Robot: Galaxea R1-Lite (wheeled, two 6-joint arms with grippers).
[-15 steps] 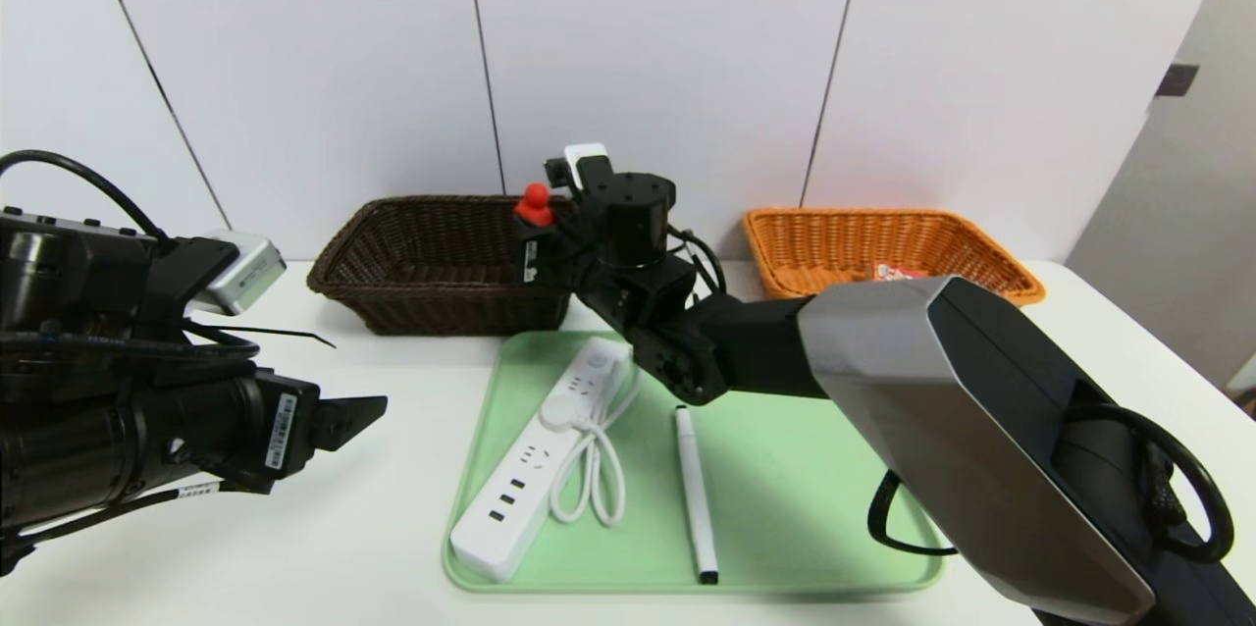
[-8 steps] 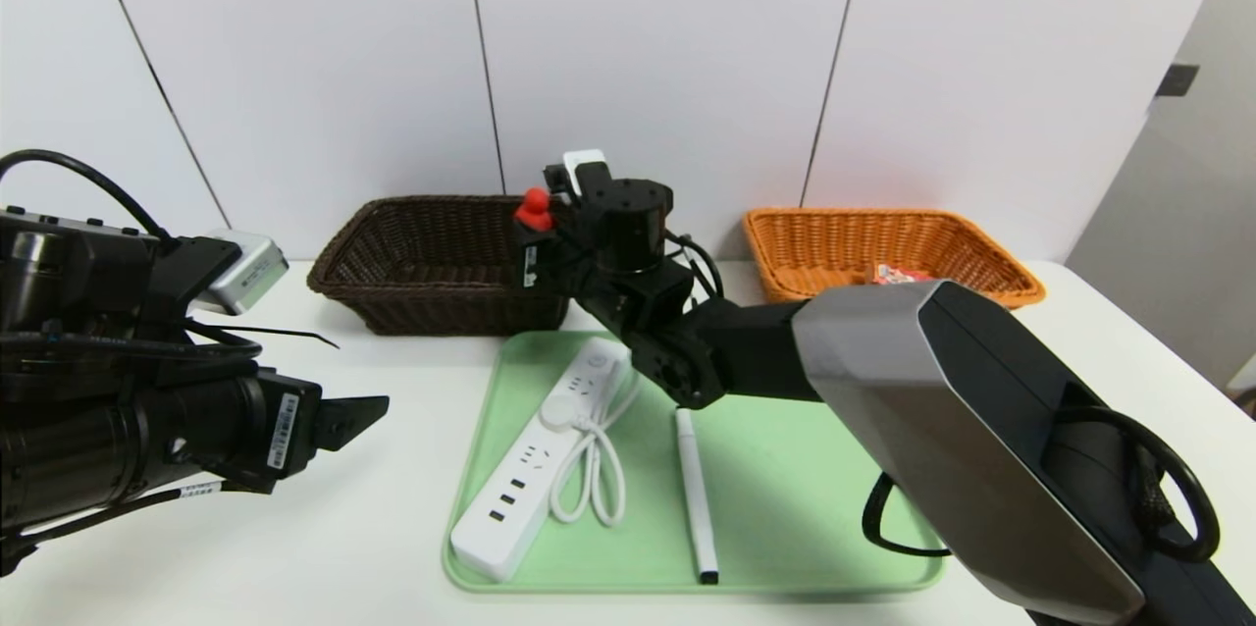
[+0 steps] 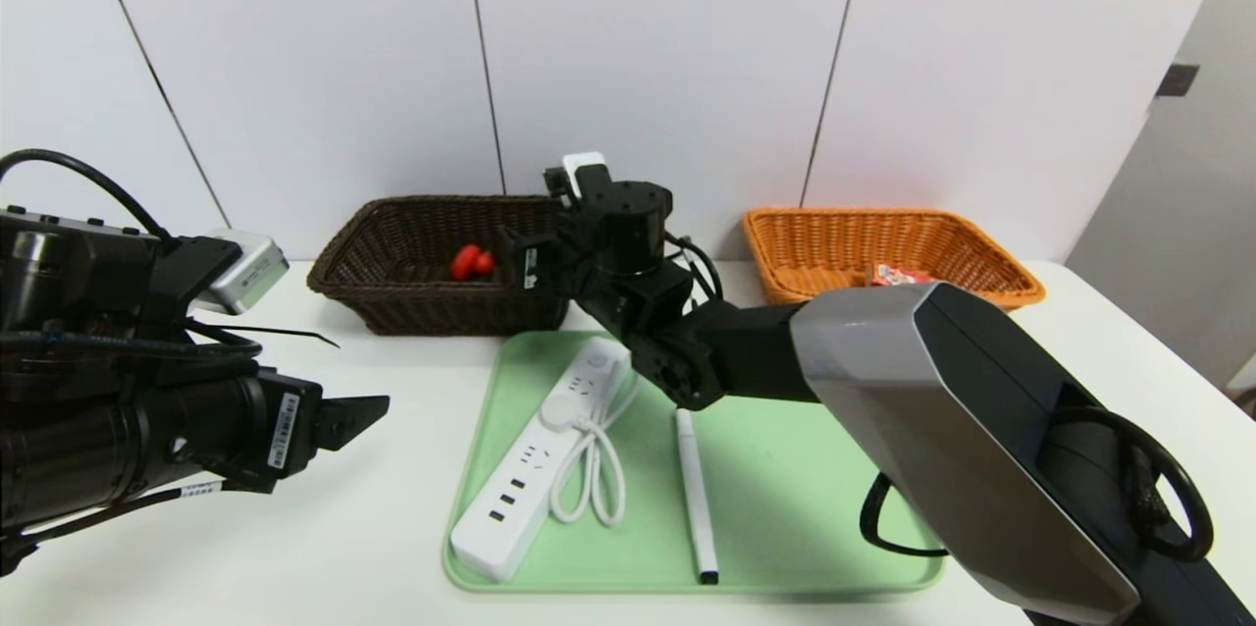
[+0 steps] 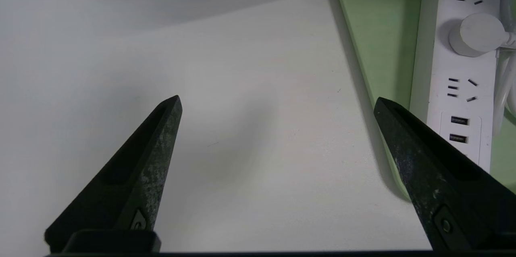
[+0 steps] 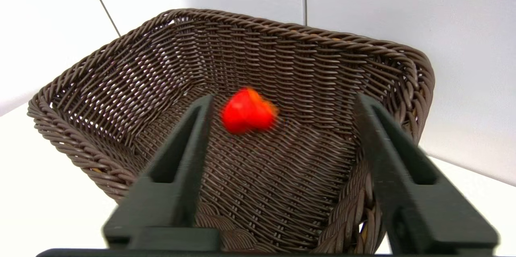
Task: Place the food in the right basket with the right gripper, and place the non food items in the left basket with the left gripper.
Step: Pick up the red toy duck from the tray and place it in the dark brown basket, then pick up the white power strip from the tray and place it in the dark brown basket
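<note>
A: Head view first. Where's everything?
B: R gripper (image 3: pixel 525 248) is at the dark brown basket (image 3: pixel 432 307), over its right-hand side. Small red item (image 3: pixel 471 262) is in that basket, clear of the gripper. Red snack pouch (image 3: pixel 899 275) is in the orange basket (image 3: pixel 883 248). Power strip (image 3: pixel 540 459) w/ coiled cord (image 3: pixel 594 479) & white marker (image 3: pixel 697 498) lie on the green tray (image 3: pixel 805 508), strip left of marker.
A: L gripper?
B: L gripper (image 3: pixel 353 422) hangs over the table (image 3: pixel 294 557), left of tray.
A: L wrist view?
B: Fingers wide apart, nothing btwn them. Tray edge & part of strip visible too.
A: R wrist view?
B: Fingers well apart, no grip on anything. Red item's blurred, in brown basket; can't tell exactly what it is.
</note>
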